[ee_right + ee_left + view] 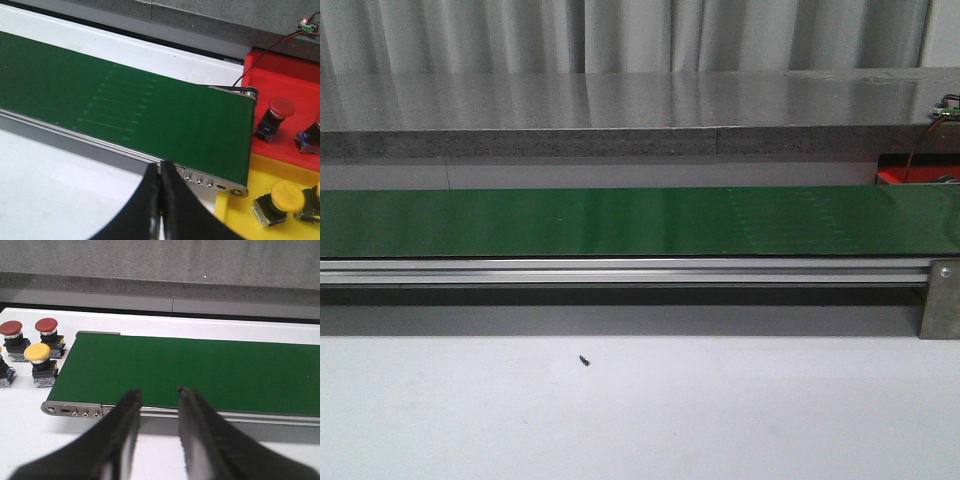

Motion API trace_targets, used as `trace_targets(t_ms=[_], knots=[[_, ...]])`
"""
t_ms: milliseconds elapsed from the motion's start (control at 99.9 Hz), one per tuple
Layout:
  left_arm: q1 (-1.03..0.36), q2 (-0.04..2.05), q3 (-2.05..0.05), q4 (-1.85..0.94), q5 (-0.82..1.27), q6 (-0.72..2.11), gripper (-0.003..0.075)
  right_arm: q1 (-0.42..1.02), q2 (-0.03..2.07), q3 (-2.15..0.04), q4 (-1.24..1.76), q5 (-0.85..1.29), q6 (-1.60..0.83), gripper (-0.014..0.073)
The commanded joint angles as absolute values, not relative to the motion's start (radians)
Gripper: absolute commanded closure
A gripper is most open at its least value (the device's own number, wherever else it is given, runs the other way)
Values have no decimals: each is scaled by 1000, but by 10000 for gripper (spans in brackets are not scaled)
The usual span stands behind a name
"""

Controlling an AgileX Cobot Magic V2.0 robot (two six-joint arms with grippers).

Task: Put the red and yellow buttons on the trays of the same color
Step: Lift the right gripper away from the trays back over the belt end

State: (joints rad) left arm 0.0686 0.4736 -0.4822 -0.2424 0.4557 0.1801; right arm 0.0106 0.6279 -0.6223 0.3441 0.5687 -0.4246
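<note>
Buttons wait at both ends of a long green belt. In the left wrist view two red buttons and one yellow button stand on the white table off the belt's end, ahead of the left gripper and well off to its side; a fourth, dark one is cut off at the frame edge. All stand upright, caps up. The left gripper hovers at the belt's near rail, its two black fingers parted with a clear gap — released, holding nothing.

In the right wrist view the red tray holds one red button and a second cropped one; the yellow tray just beside it holds one yellow button and another partly cropped. These stand upright too. The right gripper sits near the belt's rail, fingers pressed together — clenched on nothing.

The front view shows only the belt and table, no arms.
</note>
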Motion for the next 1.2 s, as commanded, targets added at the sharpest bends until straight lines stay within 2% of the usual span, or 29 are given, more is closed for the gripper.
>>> trace_targets(t_ms=[0, 90, 150, 430, 600, 1191], knots=[[65, 477, -511, -244, 383, 177, 251, 11, 627, -645, 361, 511, -429, 690], [65, 477, -511, -242, 383, 177, 107, 11, 627, -645, 361, 511, -429, 690], [65, 477, -511, -242, 383, 177, 73, 11, 627, -645, 361, 511, -429, 690], [77, 487, -532, -234, 382, 138, 83, 11, 627, -645, 361, 511, -429, 690], [152, 582, -632, -207, 386, 104, 83, 11, 627, -645, 361, 511, -429, 690], [364, 1332, -1147, -189, 437, 86, 83, 11, 627, -645, 361, 512, -429, 690]])
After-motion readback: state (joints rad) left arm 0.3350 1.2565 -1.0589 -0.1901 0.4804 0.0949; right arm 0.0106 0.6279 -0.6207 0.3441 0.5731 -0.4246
